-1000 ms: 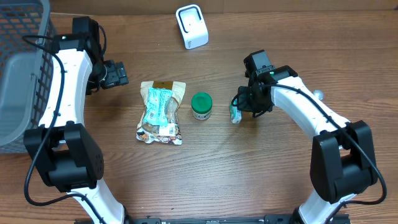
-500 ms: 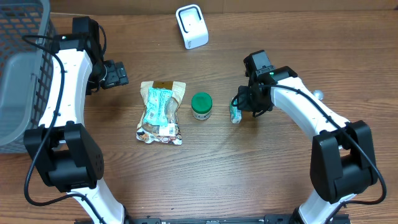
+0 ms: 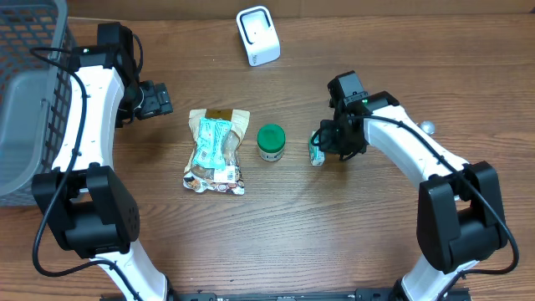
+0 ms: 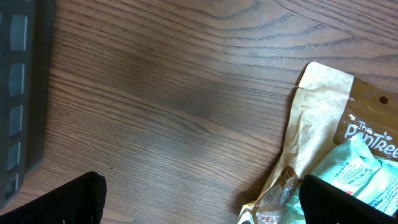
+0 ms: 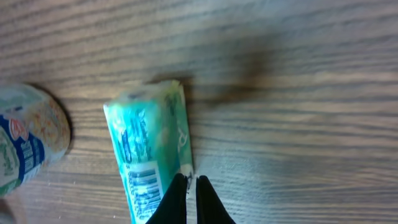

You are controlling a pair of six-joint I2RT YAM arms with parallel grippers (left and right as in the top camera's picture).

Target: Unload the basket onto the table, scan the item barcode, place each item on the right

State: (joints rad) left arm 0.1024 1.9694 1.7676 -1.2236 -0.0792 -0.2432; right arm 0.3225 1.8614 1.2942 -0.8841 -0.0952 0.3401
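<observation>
A small green packet (image 3: 317, 154) lies on the wooden table, its barcode face up in the right wrist view (image 5: 146, 149). My right gripper (image 3: 328, 140) is shut, its thin tips (image 5: 191, 180) just above the packet's right edge, holding nothing. The white barcode scanner (image 3: 257, 35) stands at the back of the table. My left gripper (image 3: 155, 99) hangs open over bare wood (image 4: 205, 202), just left of the top of a snack bag (image 4: 336, 143), with nothing between its fingers.
The snack bag (image 3: 216, 150) lies flat left of centre, and a green-lidded jar (image 3: 270, 142) stands between it and the packet. The jar's side shows in the right wrist view (image 5: 28, 146). A grey basket (image 3: 25, 100) fills the far left edge.
</observation>
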